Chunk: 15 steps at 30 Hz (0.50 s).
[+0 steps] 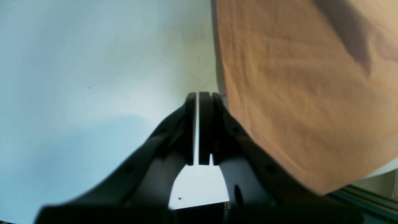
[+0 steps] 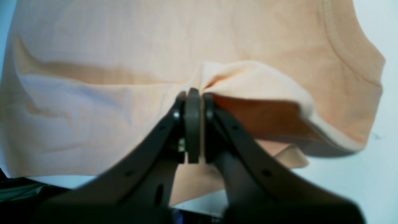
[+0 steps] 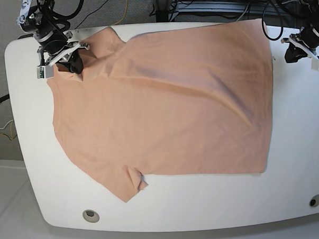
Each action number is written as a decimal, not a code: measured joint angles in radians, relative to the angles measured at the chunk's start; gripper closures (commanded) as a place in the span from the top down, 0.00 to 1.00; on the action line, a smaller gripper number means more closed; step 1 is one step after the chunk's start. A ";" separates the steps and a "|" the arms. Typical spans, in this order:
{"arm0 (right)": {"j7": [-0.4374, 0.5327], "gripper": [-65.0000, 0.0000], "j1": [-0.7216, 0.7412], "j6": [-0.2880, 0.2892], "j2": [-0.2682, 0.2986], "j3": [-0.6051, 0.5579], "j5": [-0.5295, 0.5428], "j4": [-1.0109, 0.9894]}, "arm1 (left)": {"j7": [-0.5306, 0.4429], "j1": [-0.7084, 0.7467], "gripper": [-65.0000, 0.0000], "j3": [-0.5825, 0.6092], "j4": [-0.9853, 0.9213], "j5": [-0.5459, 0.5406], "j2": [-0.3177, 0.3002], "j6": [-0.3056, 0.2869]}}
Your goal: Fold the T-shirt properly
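A salmon-pink T-shirt (image 3: 164, 103) lies spread across a white table (image 3: 298, 145), one robot arm pinching a bunch of its fabric at the far-left corner.

The right gripper (image 2: 195, 93), at the far left of the base view, has its jaws pressed together on a raised fold of cloth near the sleeve and collar end of the shirt, the fabric lifting into a small peak at the fingertips. The left gripper (image 1: 201, 95), at the far right of the table, hangs over bare tabletop just beside the shirt's edge, its jaws drawn nearly together with only a thin slit of light between them and apparently holding nothing, though the wrist view is blurred. The near sleeve points toward the table's front-left edge, its tip slightly curled.
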 measured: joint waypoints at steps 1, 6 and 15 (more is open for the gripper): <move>0.001 0.01 0.000 0.000 0.000 0.000 0.000 0.000 | 0.000 0.000 0.01 0.000 0.009 0.001 0.000 0.000; 0.000 0.01 0.000 0.000 -0.002 0.000 0.000 0.000 | 0.004 0.020 0.01 0.000 0.123 0.003 -0.001 0.000; 0.000 0.01 0.000 0.002 -0.002 0.000 0.001 0.000 | 0.005 0.050 0.02 0.006 0.242 -0.009 0.053 -0.004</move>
